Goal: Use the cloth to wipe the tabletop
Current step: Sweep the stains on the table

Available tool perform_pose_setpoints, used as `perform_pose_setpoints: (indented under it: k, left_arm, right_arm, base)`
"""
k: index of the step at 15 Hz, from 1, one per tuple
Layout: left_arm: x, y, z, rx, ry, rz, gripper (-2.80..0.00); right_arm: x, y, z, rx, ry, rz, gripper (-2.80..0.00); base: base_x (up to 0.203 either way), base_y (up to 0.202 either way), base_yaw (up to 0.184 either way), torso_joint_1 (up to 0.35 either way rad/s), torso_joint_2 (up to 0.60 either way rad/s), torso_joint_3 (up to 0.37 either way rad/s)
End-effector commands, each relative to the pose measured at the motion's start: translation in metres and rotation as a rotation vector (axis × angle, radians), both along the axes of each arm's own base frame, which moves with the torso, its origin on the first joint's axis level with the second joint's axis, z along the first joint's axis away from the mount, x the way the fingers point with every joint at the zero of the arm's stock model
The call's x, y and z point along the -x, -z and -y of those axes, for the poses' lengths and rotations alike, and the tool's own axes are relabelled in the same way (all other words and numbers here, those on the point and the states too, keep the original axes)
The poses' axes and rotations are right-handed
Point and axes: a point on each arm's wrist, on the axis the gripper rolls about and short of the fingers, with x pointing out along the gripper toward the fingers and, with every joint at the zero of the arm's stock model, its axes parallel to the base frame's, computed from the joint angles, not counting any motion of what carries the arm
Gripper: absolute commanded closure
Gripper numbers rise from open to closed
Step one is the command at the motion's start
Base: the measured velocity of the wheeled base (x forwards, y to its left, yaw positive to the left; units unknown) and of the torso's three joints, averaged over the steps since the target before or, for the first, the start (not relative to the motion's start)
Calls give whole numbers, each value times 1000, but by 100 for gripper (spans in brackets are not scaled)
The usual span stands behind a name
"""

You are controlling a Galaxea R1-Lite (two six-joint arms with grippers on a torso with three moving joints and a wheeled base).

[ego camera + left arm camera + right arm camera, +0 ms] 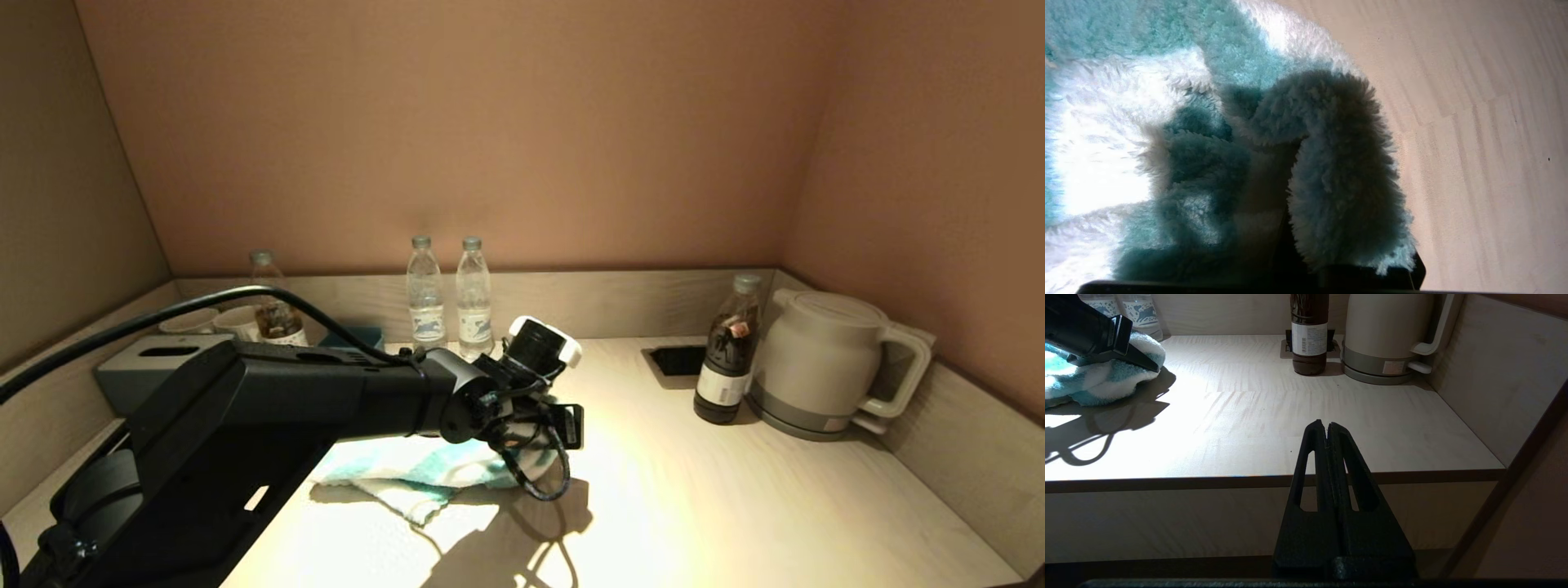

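The teal-and-white striped cloth [416,478] lies bunched on the pale tabletop [735,490], left of centre. My left gripper [535,457] points down at the cloth's right end and is shut on a fold of it. In the left wrist view the fluffy cloth [1339,163] rises in a ridge that hides the fingertips, with bare tabletop [1486,122] beside it. My right gripper [1327,425] is shut on nothing and sits raised, just off the counter's front edge. The cloth [1106,375] is far off to its side.
A white kettle [824,363] and a dark bottle [727,351] stand at the back right by the dark cutout [678,359]. Two water bottles [449,298] stand at the back centre. A grey-blue tissue box [155,367], cups [237,321] and another bottle [273,306] fill the back left.
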Motion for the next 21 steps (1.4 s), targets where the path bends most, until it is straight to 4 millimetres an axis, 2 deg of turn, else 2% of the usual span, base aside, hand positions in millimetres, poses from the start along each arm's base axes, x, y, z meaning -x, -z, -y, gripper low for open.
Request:
perform_pose_setpoints:
  k: [1,3,5,7,11,16,19,21]
  left_arm:
    - [13,1,14,26,62,-14,0]
    - [24,2,25,30,96,-10,0]
    - [25,2,26,30,98,-10,0]
    - [40,0,39,36,148,-2,0]
    - [56,-3,52,46,203,9,0]
    - [89,-28,68,87,277,40,0]
    - [103,-37,69,91,302,40,0]
    - [106,-36,67,81,305,32,0]
  right_arm:
    - [0,0,0,1,-1,0,0]
    - [0,0,0,1,0,0,0]
    - [0,0,0,1,0,0,0]
    - [0,0,0,1,-1,0,0]
    - [0,0,0,1,0,0,0]
    - [0,0,0,1,-1,0,0]
    - [0,0,0,1,0,0,0]
    - [0,0,0,1,-1,0,0]
  base:
    - [0,0,0,0,0,0]
    - [0,0,0,0,0,0]
    - [0,0,0,0,0,0]
    - [0,0,0,0,0,0]
    - [0,0,0,0,0,0]
    - [0,0,0,0,0,0]
    - [0,0,0,0,0,0]
    - [0,0,0,0,0,0]
